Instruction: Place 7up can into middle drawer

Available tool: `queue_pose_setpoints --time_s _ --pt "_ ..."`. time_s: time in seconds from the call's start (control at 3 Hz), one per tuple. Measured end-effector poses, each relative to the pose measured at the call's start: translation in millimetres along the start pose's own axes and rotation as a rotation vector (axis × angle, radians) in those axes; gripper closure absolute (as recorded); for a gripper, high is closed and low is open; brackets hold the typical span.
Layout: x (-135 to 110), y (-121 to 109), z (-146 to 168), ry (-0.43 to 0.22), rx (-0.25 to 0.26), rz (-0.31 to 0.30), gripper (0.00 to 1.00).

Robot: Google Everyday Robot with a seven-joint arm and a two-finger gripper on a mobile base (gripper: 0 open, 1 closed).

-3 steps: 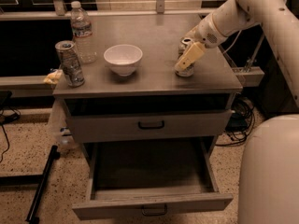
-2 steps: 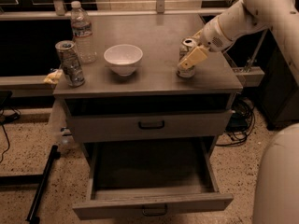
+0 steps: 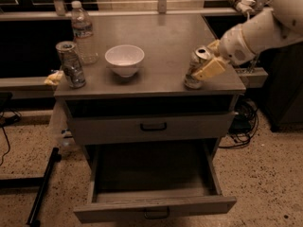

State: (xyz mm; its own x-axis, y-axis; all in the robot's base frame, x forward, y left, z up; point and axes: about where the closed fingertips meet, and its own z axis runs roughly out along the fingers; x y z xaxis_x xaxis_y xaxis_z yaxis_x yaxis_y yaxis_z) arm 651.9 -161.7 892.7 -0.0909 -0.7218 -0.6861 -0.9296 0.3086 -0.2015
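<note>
The white arm (image 3: pixel 258 30) reaches down from the upper right to the front right corner of the desk (image 3: pixel 161 41). There its claw (image 3: pixel 202 66) is clamped on the 7up can (image 3: pixel 191 75), with one yellowish finger (image 3: pixel 209 69) across the can's side. The can's long axis is near vertical, silver top up and leaning slightly right, while below it the middle drawer (image 3: pixel 118 211) stands pulled out, its grey floor showing.

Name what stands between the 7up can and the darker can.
The white bowl, in the camera view; the gripper is at the 7up can.
</note>
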Motion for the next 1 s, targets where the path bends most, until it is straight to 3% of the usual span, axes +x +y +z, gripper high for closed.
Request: queue_pose_setpoints --time_s 0.33,0.67,1.0 --pt "5 48 -37 -0.026 -0.004 -0.059 1.0" --pt "13 101 -77 -0.027 -0.054 -0.128 1.0" --pt "19 114 -87 -0.02 -0.073 -0.144 1.0"
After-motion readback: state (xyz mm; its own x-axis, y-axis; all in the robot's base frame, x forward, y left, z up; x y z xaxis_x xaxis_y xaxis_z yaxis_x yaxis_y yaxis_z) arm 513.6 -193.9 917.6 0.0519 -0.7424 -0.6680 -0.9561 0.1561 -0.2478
